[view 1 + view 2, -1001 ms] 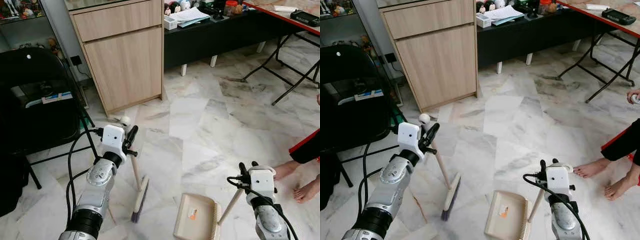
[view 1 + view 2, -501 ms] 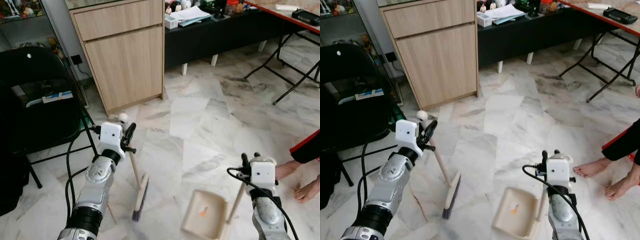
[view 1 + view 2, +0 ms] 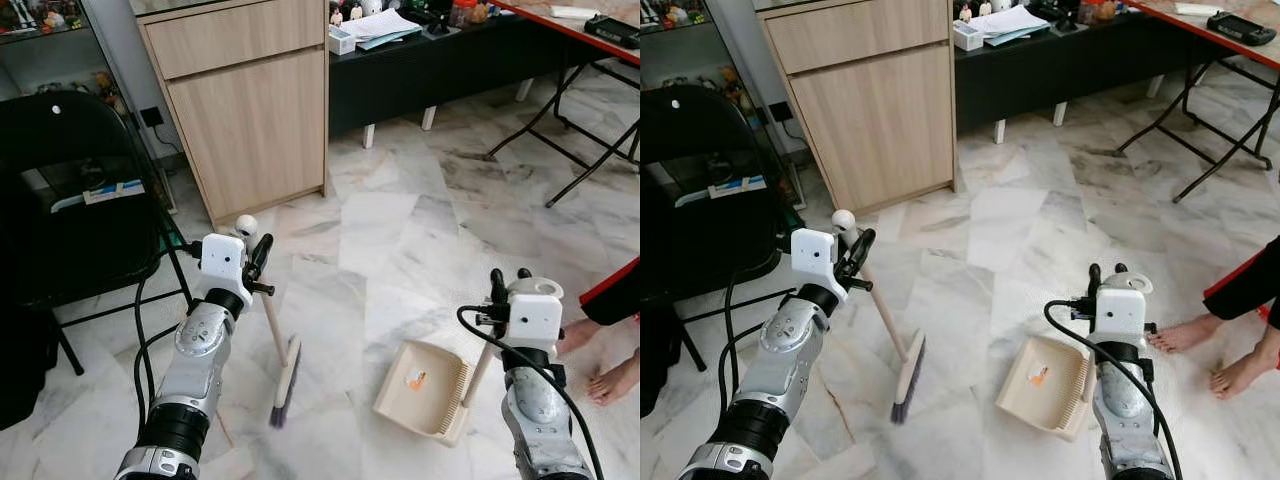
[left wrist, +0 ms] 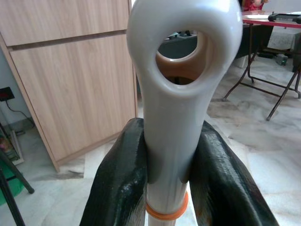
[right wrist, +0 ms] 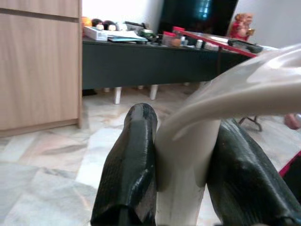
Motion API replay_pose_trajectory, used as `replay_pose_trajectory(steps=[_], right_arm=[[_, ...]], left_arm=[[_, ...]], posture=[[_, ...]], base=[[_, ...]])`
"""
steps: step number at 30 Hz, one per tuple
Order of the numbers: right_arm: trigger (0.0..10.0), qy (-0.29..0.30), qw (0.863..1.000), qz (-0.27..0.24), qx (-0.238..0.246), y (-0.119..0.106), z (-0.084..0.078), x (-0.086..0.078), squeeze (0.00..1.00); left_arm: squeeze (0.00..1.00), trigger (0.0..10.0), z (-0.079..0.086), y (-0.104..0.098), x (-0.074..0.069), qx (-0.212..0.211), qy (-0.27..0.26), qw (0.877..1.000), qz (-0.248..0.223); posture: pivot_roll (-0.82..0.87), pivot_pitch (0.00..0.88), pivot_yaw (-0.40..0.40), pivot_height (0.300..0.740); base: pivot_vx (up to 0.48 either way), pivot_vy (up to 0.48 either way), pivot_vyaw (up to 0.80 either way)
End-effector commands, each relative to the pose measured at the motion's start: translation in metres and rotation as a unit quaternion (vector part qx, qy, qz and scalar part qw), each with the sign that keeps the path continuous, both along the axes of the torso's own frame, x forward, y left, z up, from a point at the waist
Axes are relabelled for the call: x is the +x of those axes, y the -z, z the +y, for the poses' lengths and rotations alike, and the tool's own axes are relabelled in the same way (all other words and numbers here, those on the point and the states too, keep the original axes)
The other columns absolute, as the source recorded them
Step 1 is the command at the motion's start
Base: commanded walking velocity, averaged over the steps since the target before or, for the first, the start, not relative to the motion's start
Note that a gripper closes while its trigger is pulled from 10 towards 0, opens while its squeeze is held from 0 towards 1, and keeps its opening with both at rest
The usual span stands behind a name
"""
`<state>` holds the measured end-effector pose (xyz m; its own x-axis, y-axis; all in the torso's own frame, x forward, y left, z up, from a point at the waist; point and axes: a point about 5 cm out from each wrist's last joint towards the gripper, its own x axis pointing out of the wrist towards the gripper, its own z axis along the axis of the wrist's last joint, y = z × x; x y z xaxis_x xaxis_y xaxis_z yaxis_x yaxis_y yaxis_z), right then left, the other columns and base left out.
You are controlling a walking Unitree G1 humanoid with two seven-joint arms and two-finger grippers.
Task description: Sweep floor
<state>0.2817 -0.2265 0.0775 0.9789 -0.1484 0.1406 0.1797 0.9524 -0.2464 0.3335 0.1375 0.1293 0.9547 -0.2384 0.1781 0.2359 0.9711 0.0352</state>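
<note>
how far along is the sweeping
Done: left gripper grips the broom, right gripper grips the dustpan, the broom on the floor, the pan lifted off it. In hand: pan sits beside the brush. Left: no dirt visible in the pan yet.

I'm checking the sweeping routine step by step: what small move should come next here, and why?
Probably draw the broom rightward across the floor toward the dustpan. The left gripper is shut on its handle, the right gripper holds the dustpan's handle, and a gap of bare tile separates brush and pan.
</note>
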Motion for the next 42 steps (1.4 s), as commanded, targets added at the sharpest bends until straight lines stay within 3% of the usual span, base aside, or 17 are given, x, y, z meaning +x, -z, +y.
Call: replay_pose_trajectory(steps=[1,4,9,15,26,29,31,36,42], right_arm=[[10.0,-0.048,0.999,-0.016,0.002,-0.009,0.011,0.001,0.0],[10.0,-0.072,0.997,-0.007,0.007,-0.008,0.015,0.001,0.0],[10.0,-0.06,0.998,-0.005,0.009,-0.009,0.007,0.0,0.0],[10.0,-0.13,0.991,0.017,0.032,-0.008,0.018,-0.001,0.0],[10.0,-0.128,0.991,0.026,0.038,-0.004,0.019,-0.003,0.0],[10.0,-0.132,0.99,0.04,0.042,0.004,0.023,-0.004,0.0],[10.0,-0.118,0.989,0.074,0.044,0.022,0.024,-0.008,0.0],[10.0,-0.108,0.988,0.095,0.048,0.034,0.023,-0.014,0.0],[10.0,-0.102,0.99,0.088,0.045,0.03,0.02,-0.014,0.0]], left_arm=[[0.0,10.0,-0.002,-0.01,0.004,-0.004,0.003,1.0,-0.02],[0.0,10.0,-0.003,-0.01,0.005,-0.003,0.004,1.0,-0.019],[0.0,10.0,-0.004,-0.009,0.004,0.0,0.006,1.0,-0.018],[0.0,10.0,-0.007,-0.007,0.005,0.004,0.008,1.0,-0.014],[0.0,10.0,-0.006,-0.003,0.004,0.013,0.008,1.0,-0.009],[0.0,10.0,-0.006,-0.003,0.004,0.014,0.008,1.0,-0.008],[0.0,10.0,-0.005,-0.003,0.003,0.014,0.007,1.0,-0.008],[0.0,10.0,-0.003,-0.004,0.002,0.016,0.005,1.0,-0.009],[0.0,10.0,-0.002,-0.004,0.003,0.017,0.002,1.0,-0.009]], posture=[[0.04,0.01,0.024,0.74],[0.04,0.009,0.025,0.74],[0.04,0.009,0.025,0.74],[0.04,0.025,0.024,0.74],[0.04,0.053,0.026,0.74],[0.04,0.055,0.027,0.74],[0.05,0.061,0.026,0.74],[0.05,0.065,0.027,0.74],[0.05,0.067,0.028,0.74]], base=[[0.0,0.0,0.0],[0.0,0.0,0.0],[0.0,0.0,0.0],[0.0,0.0,0.0],[0.0,0.0,0.0],[0.0,0.0,0.0],[0.0,0.0,0.0],[0.0,0.0,0.0],[0.0,0.0,0.0]])
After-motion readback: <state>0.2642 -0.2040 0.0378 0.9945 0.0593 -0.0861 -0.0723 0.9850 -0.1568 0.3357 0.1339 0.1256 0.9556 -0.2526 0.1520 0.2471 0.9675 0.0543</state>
